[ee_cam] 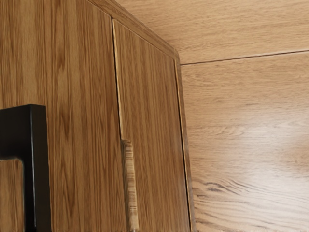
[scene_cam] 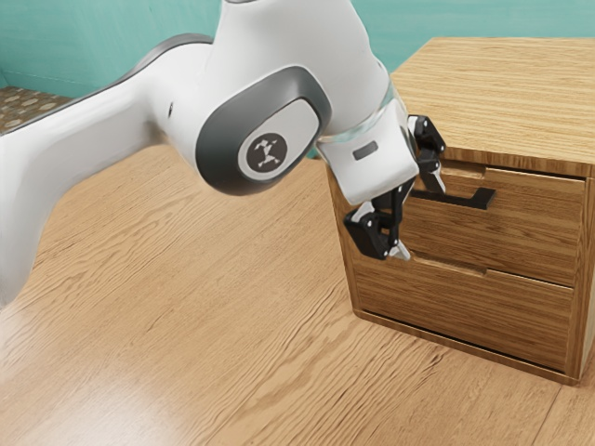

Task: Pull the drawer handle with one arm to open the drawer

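Drawer handle [scene_cam: 460,197]: one black bar on the upper drawer [scene_cam: 521,228] of the cabinet [scene_cam: 502,93], at the exterior view's right. The gripper [scene_cam: 402,193] is at the bar's end nearer the arm, with its jaws spread wide, one finger [scene_cam: 428,141] above that end and the other [scene_cam: 374,232] below it. I cannot tell if either pad touches the bar. In the wrist view the handle [ee_cam: 37,164] is a dark bar close to the hand, standing off the upper drawer [ee_cam: 77,96]. The lower drawer [ee_cam: 149,125] lies alongside, and a light raw edge shows at the seam, where a finger notch is cut into the lower drawer's top edge. Nothing lies between the jaws and the bar. The lower finger hangs in front of the lower drawer [scene_cam: 465,302] near its top corner. Count: one handle, two drawers, one cabinet, one gripper, one white arm [scene_cam: 270,93]. The lower drawer shows no handle. The cabinet stands on a wooden surface [scene_cam: 186,325], also seen from the wrist [ee_cam: 246,145]. A teal wall [scene_cam: 84,37] is behind.
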Robot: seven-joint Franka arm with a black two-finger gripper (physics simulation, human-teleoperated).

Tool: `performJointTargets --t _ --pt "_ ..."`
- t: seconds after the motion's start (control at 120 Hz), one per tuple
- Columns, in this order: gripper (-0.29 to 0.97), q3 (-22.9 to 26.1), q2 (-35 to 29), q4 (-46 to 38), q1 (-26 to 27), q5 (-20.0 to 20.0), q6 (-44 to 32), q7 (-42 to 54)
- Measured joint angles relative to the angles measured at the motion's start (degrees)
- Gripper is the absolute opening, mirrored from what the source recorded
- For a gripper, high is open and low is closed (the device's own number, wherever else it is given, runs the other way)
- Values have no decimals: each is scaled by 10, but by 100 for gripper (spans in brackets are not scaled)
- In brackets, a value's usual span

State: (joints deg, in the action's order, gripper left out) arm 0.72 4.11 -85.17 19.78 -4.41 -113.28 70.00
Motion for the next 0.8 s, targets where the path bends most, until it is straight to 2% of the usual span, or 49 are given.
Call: performJointTargets --t 0.225,0.8 --pt "68 -1 27 22 -13 0 -1 -1" --pt "68 -2 40 23 -11 0 -1 -6"
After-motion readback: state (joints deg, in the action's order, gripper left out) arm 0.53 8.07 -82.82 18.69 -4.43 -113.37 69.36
